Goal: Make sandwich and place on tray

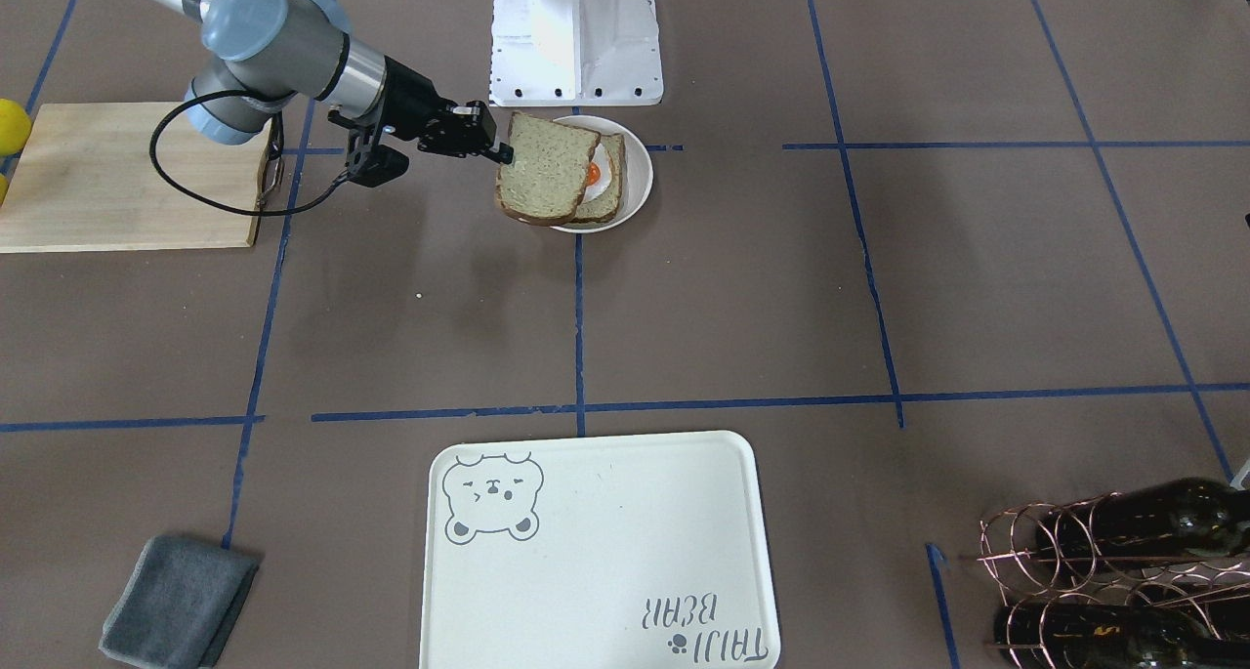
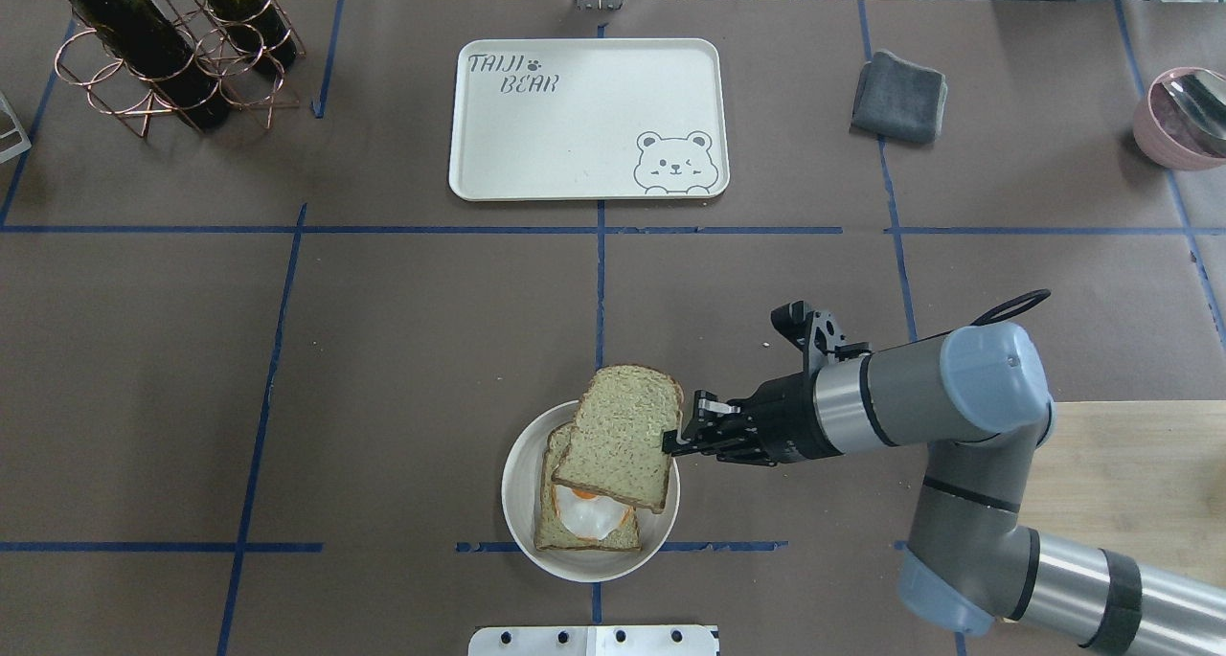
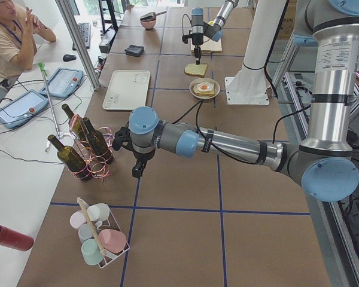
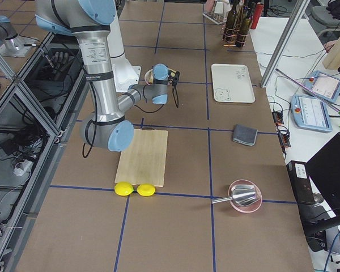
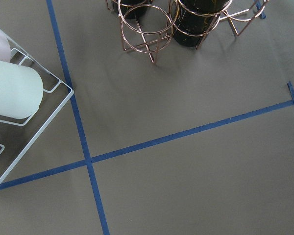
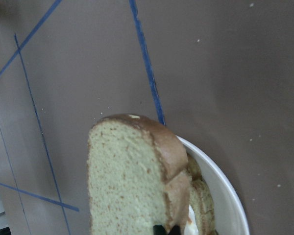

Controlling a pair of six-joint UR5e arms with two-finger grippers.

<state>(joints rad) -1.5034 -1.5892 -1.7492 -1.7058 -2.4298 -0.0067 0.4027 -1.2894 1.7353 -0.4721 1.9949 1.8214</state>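
My right gripper point(image 2: 675, 438) is shut on the right edge of the top bread slice point(image 2: 621, 436). It holds the slice tilted just above the round white plate point(image 2: 594, 565). On the plate lies the lower slice with the fried egg point(image 2: 586, 514) on it. The front view shows the same gripper point(image 1: 503, 153), slice point(image 1: 545, 168) and plate point(image 1: 640, 176). In the right wrist view the slice point(image 6: 125, 181) fills the lower middle. The cream bear tray point(image 2: 575, 129) lies bare at the far side. My left gripper point(image 3: 137, 173) shows only in the left side view, near the bottle rack; it is open.
A copper rack with wine bottles point(image 2: 163, 43) stands far left. A grey cloth point(image 2: 898, 97) lies right of the tray, with a pink bowl point(image 2: 1178, 120) at the far right. The wooden cutting board point(image 2: 1130, 474) is under my right arm. A wire rack of cups point(image 3: 99, 236) stands near my left arm.
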